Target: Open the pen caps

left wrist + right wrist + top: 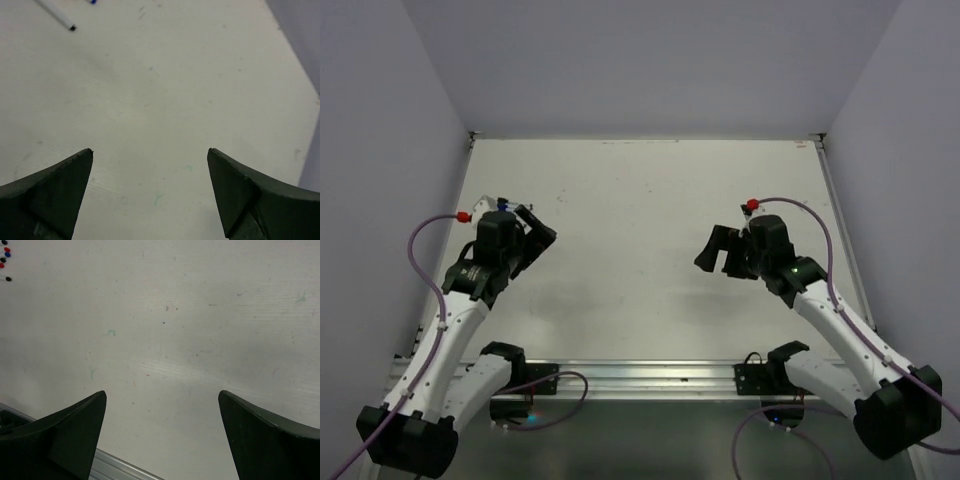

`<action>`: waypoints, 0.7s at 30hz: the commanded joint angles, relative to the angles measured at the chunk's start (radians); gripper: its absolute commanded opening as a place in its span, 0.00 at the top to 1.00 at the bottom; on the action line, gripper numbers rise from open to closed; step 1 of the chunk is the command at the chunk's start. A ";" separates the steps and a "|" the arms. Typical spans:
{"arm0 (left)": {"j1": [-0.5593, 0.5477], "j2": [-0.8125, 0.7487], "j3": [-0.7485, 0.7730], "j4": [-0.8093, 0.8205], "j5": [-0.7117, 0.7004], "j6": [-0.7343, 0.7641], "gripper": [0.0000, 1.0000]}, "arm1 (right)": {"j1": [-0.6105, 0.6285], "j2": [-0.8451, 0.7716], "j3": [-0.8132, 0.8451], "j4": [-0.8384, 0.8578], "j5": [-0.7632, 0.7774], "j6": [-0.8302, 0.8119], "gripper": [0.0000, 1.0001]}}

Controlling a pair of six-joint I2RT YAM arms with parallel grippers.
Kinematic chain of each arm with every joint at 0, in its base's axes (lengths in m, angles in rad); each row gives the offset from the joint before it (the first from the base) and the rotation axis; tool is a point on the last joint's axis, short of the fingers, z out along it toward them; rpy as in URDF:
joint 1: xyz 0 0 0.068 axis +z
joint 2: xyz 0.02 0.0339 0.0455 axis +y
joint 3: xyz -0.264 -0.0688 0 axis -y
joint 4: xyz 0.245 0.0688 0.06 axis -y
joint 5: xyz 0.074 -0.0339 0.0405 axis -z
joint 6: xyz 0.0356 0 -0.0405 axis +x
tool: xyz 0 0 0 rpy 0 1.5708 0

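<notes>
A thin white pen (56,13) with a small black end lies at the top left of the left wrist view, and a blue bit (93,1) shows just beyond it. From above, the pens (498,200) lie at the table's left edge, mostly hidden behind the left arm. Small red, blue and black ends (7,252) cluster at the top left of the right wrist view; too small to tell pen caps from tips. My left gripper (536,230) (150,150) is open over bare table. My right gripper (718,256) (162,392) is open too, holding nothing.
The white table (640,200) carries faint ink marks. Grey walls close it in on the left, back and right. A metal rail (640,375) runs along the near edge between the arm bases. Purple cables with red connectors (463,216) loop beside each arm.
</notes>
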 commanded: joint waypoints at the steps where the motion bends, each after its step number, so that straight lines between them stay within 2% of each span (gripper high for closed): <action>1: 0.010 0.050 0.021 -0.152 -0.178 0.030 0.00 | 0.014 0.149 0.089 0.172 0.033 -0.058 0.01; 4: 0.042 0.111 0.053 -0.175 -0.299 0.001 0.03 | 0.063 0.350 0.208 0.243 0.028 -0.086 0.01; 9: 0.102 0.283 0.134 -0.166 -0.344 -0.013 0.17 | 0.100 0.581 0.423 0.245 0.036 -0.095 0.01; 13: 0.163 0.506 0.251 -0.197 -0.341 -0.051 0.22 | 0.114 0.612 0.502 0.197 0.102 -0.141 0.01; 17: 0.207 0.683 0.352 -0.240 -0.318 -0.094 0.28 | 0.123 0.562 0.465 0.211 0.189 -0.173 0.01; 18: 0.207 0.715 0.366 -0.237 -0.301 -0.099 0.28 | 0.126 0.554 0.450 0.217 0.192 -0.174 0.01; 21: 0.233 0.824 0.409 -0.234 -0.257 -0.120 0.36 | 0.127 0.530 0.425 0.229 0.174 -0.166 0.01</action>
